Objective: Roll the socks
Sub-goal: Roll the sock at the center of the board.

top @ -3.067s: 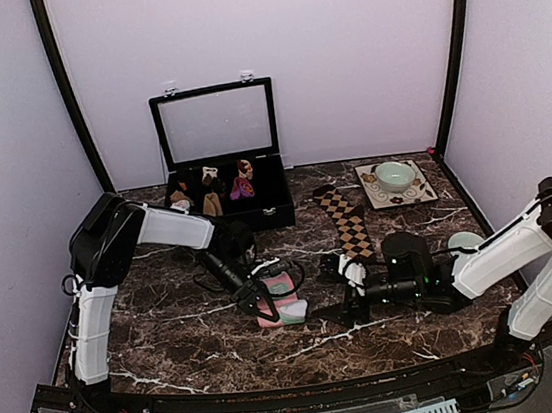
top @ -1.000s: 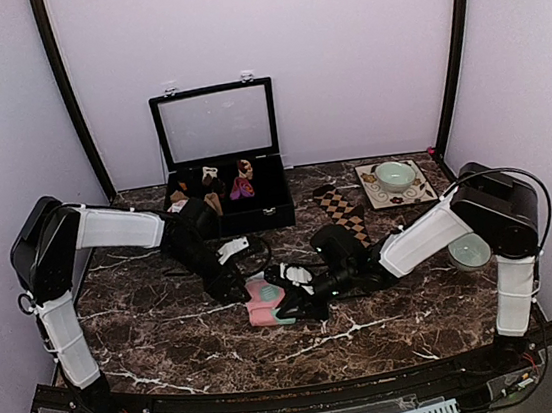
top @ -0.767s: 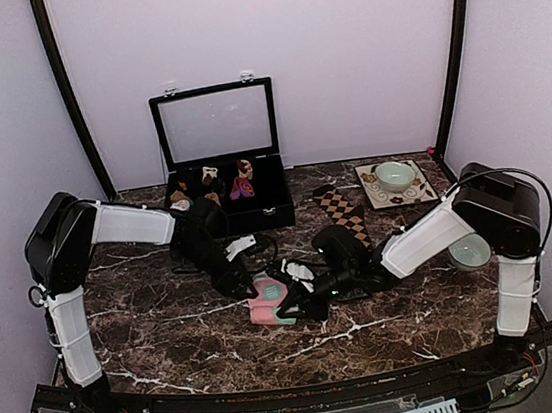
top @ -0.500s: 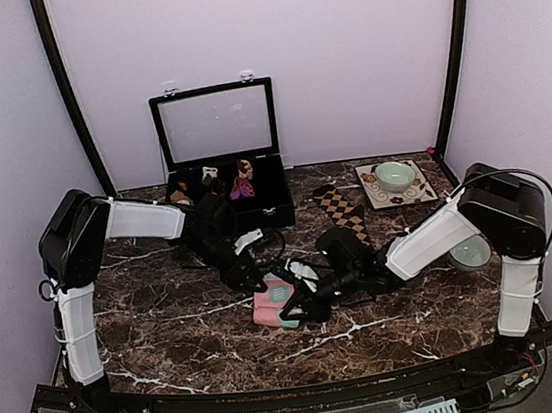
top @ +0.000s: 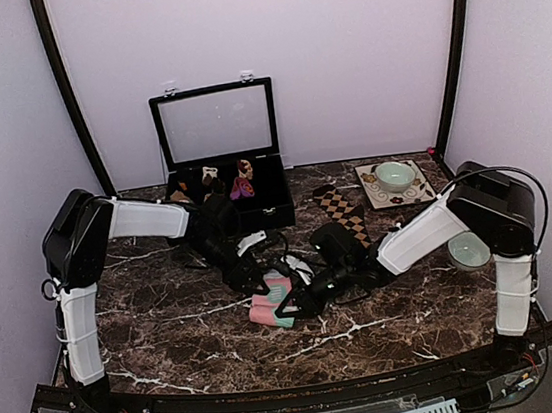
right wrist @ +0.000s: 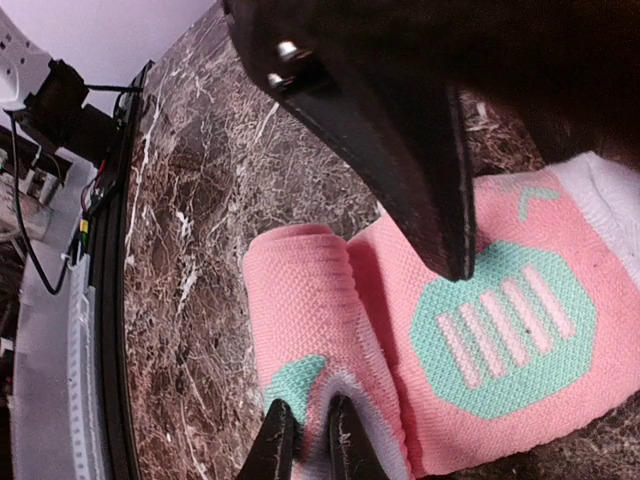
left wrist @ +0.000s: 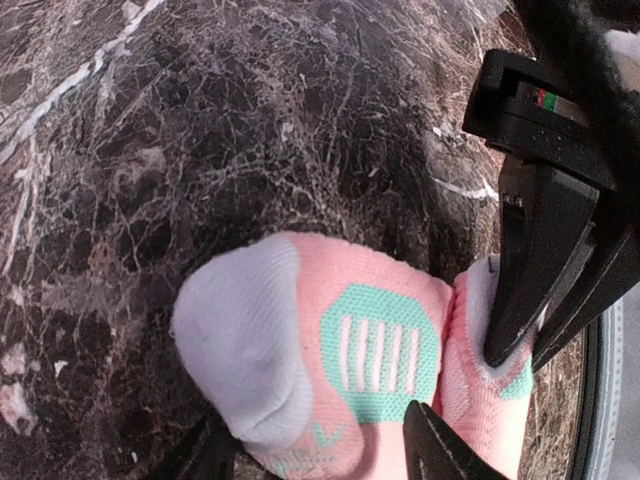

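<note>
Mid-roll, we have the pink sock (top: 273, 304) half rolled on the tabletop (top: 160, 326), at 7 o'clock from the checked sock (top: 346, 216), right fingers (right wrist: 347, 440) pinching its edge, left fingers (left wrist: 435, 455) spread astride it; next we likely turn the roll further.

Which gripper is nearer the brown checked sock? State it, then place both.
Right. The right gripper pinches the pink sock just near-left of the checked sock; the left gripper sits farther left.

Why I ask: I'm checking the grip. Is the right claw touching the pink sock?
Touching. The right wrist view shows the right claw pinched on a white-edged fold of the pink sock, with cloth bunched between its tips.
</note>
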You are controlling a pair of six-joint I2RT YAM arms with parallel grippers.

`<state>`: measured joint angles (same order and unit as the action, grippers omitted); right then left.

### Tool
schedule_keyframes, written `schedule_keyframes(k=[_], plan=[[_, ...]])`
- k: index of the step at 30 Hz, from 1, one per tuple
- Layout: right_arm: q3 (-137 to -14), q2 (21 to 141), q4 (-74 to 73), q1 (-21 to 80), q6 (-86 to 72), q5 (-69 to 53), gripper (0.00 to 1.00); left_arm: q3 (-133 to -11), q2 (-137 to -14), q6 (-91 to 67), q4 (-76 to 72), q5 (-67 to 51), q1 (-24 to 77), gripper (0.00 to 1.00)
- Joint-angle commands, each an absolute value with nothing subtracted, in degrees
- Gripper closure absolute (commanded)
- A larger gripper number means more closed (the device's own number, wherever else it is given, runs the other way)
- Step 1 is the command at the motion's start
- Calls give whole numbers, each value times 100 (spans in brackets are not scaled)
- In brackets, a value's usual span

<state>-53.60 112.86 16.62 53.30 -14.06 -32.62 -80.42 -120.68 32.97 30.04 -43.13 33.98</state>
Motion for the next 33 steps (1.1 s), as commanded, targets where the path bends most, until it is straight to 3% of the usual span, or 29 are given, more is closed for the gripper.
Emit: schedule_keyframes(k=[1, 10, 19, 27, 33], plan=[[-4748, 12181, -16, 5106, -2168, -2541, 100, -7747, -11496, 3295, 2848, -3753, 3348, 38], [-4625, 12253, -190, 5067, -2450, -2409, 100, -6968, -10363, 3060, 1712, -2958, 3108, 32], [-4656, 12422, 21, 4952, -2740, -2617, 100, -6027, -9332, 4025, 2163, -4010, 3050, 35], [-4993, 12696, -194, 4900, -2880, -2759, 100, -5742, -9552, 4407, 1908, -3130, 4297, 40], [-5063, 12753, -285, 4876, -2915, -2814, 100, -6082, -9967, 4402, 1757, -2794, 4553, 43]])
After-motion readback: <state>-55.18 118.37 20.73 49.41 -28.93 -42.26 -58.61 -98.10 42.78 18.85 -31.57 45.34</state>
